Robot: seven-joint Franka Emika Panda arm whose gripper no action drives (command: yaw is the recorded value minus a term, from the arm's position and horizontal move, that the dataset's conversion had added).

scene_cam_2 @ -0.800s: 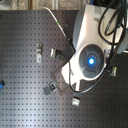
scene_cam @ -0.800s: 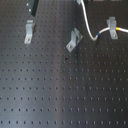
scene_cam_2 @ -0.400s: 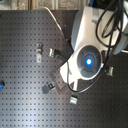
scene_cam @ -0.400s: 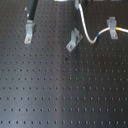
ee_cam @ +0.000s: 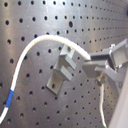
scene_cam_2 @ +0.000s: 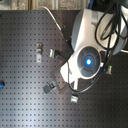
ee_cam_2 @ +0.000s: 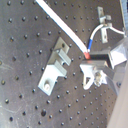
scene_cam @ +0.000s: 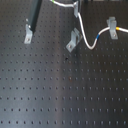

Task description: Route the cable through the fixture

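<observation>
The fixture (scene_cam: 73, 42) is a small silver clip leaning diagonally on the board's far middle in the first exterior view. The white cable (scene_cam: 85, 40) drops from my gripper (scene_cam: 76, 9) just past the fixture's top. It dips, then rises to its yellow and blue bands by the clip on the first exterior view's right. In both wrist views the cable (ee_cam: 35, 45) (ee_cam_2: 62, 22) passes close beside the forked top of the fixture (ee_cam: 61, 72) (ee_cam_2: 54, 70). It runs through my gripper (ee_cam: 95, 67) (ee_cam_2: 95, 62), which is shut on it. It does not sit in the fork.
On the dark perforated board (scene_cam: 65, 95) stand another clip (scene_cam: 27, 36) at the first exterior view's left and one (scene_cam: 112, 23) at its right. A dark post (scene_cam: 35, 15) slants above the left clip. The white arm body (scene_cam_2: 87, 55) hides the gripper in the second exterior view.
</observation>
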